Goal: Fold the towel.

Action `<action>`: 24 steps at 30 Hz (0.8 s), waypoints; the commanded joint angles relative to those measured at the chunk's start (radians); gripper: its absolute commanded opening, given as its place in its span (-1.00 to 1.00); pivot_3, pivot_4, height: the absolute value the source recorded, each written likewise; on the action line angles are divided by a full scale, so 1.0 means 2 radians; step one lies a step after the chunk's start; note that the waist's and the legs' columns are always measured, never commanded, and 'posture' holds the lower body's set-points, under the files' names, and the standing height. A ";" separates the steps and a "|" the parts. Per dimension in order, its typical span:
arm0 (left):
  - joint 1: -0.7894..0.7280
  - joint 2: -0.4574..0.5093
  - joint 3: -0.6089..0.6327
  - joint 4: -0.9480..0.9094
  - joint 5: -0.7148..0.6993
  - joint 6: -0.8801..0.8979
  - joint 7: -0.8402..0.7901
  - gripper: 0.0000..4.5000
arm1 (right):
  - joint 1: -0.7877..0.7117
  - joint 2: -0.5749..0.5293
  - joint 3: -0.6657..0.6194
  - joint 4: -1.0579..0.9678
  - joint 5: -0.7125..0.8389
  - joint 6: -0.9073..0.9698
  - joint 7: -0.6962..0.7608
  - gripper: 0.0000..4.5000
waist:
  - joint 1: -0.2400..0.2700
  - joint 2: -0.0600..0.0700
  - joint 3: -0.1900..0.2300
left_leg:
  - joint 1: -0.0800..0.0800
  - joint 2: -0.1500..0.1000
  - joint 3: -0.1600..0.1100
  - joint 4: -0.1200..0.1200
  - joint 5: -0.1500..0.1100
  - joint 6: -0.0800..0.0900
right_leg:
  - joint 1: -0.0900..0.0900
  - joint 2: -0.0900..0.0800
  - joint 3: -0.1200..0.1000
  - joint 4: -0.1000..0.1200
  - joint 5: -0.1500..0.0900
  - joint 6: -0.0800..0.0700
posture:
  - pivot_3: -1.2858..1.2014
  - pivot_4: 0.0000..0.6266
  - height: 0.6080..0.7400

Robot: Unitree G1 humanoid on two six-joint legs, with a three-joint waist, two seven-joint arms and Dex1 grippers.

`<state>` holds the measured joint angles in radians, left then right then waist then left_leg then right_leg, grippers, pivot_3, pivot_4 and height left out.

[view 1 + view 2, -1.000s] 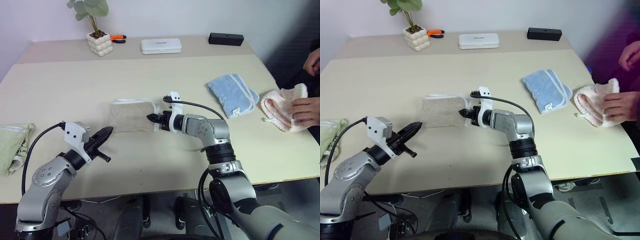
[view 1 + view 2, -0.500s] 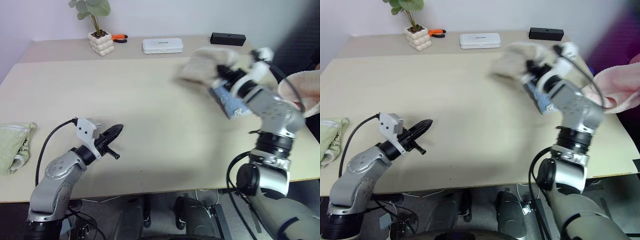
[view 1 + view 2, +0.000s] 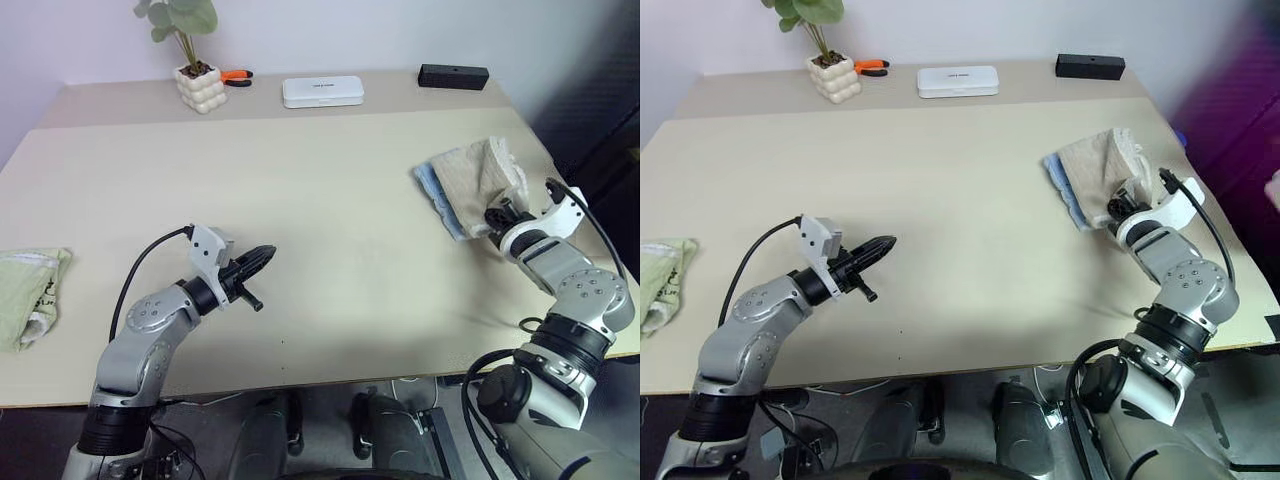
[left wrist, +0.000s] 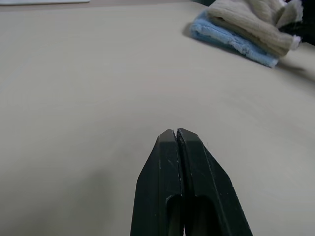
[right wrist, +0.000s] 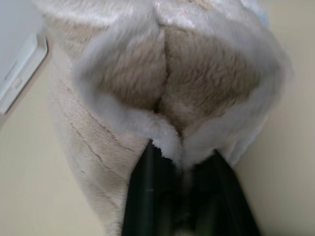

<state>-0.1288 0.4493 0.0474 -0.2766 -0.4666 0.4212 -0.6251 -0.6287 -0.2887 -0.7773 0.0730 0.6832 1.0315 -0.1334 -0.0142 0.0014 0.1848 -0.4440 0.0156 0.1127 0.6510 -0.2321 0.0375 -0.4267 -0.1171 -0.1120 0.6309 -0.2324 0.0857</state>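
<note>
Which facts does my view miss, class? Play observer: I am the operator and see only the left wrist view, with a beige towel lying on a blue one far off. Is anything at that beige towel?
Observer: Yes, the right gripper is at the towel's near edge.
Operator: Is it clamped?
Observer: Yes. In the right wrist view its fingers are nearly shut, with the towel's white edging pinched between them.
Operator: Is there other cloth on the table?
Observer: A pale green cloth lies at the table's left edge.
</note>
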 commanded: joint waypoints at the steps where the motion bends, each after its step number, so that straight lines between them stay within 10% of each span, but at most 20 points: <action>1: -0.002 0.000 0.001 -0.011 0.001 -0.008 -0.004 -1.00 | -0.001 -0.025 0.017 -0.032 0.002 -0.020 0.013 0.11 | 0.000 0.000 0.000 | 0.000 0.000 0.000 0.000 0.000 0.000 | 0.000 0.000 0.000 0.000 0.000 0.000 | 0.03 -0.52 0.91; 4: 0.000 0.000 0.001 -0.011 0.001 -0.007 -0.007 -1.00 | 0.018 -0.054 0.052 -0.046 -0.029 -0.047 0.026 0.81 | 0.001 0.000 0.000 | 0.000 0.000 0.000 0.000 0.000 0.000 | 0.000 0.000 0.000 0.000 0.000 0.000 | 0.03 -0.52 0.91; 17: -0.012 0.005 0.053 0.043 0.026 -0.060 0.018 -1.00 | 0.057 -0.222 0.317 -0.103 -0.234 -0.314 0.239 0.81 | -0.001 0.000 0.000 | 0.000 0.000 0.000 0.000 0.000 0.000 | 0.000 0.000 0.000 0.000 0.000 0.000 | 0.03 -0.52 0.91; 24: 0.032 0.004 0.072 0.017 0.032 -0.074 0.030 -1.00 | 0.028 -0.157 0.390 -0.072 -0.209 -0.332 0.336 0.81 | 0.002 0.000 0.000 | 0.000 0.000 0.000 0.001 0.000 0.000 | 0.000 0.000 0.000 0.000 0.000 0.000 | 0.03 -0.52 0.91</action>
<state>-0.0773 0.4535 0.1721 -0.1925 -0.4088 0.2959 -0.5726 -0.5592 -0.6171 0.0082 -0.0736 0.2420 0.3808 0.5050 -0.0112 0.0015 0.1849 -0.4439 0.0161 0.1123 0.6523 -0.2322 0.0377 -0.4263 -0.1170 -0.1122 0.6304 -0.2327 0.0862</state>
